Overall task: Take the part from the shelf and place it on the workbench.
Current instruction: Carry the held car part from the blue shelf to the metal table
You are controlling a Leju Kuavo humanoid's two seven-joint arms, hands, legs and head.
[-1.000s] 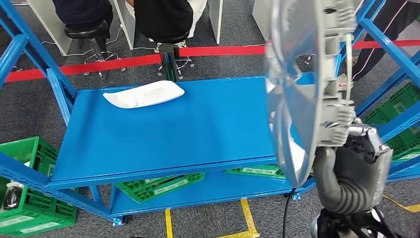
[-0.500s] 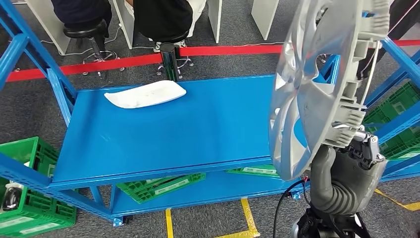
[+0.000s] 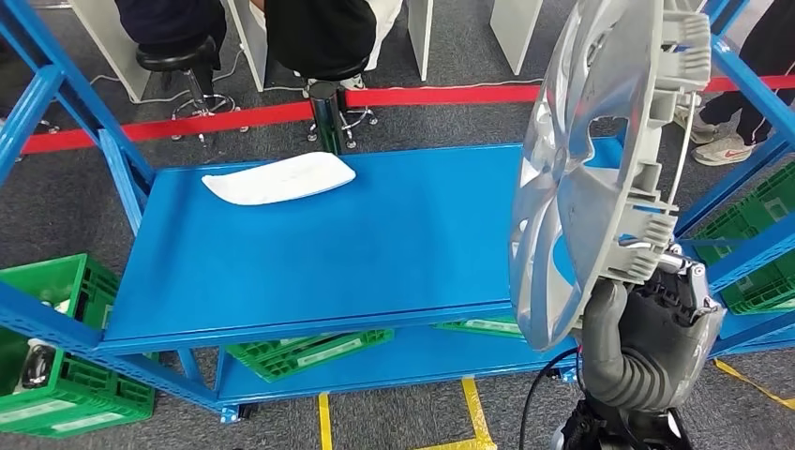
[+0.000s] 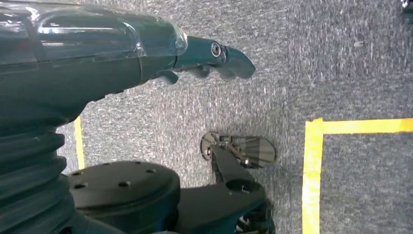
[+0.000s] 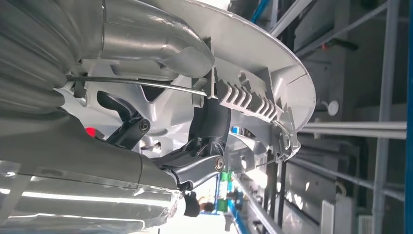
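The silver wheel cover (image 3: 600, 159), the part, stands nearly upright in the air at the right end of the blue shelf (image 3: 319, 253), its lower rim clasped by the right hand (image 3: 656, 323), thumb on its face and dark fingers (image 5: 209, 131) hooked behind. A white tray (image 3: 279, 178) lies far back on the shelf. Green crates (image 3: 56, 375) sit below. The left hand (image 4: 209, 58) hangs over grey carpet, fingers loosely extended, holding nothing. No readable writing.

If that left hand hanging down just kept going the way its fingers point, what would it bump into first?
Most likely the grey carpet floor. The left hand hangs with nothing in its grasp, and nothing shows between its fingertips and the floor, though depth is hard to judge.
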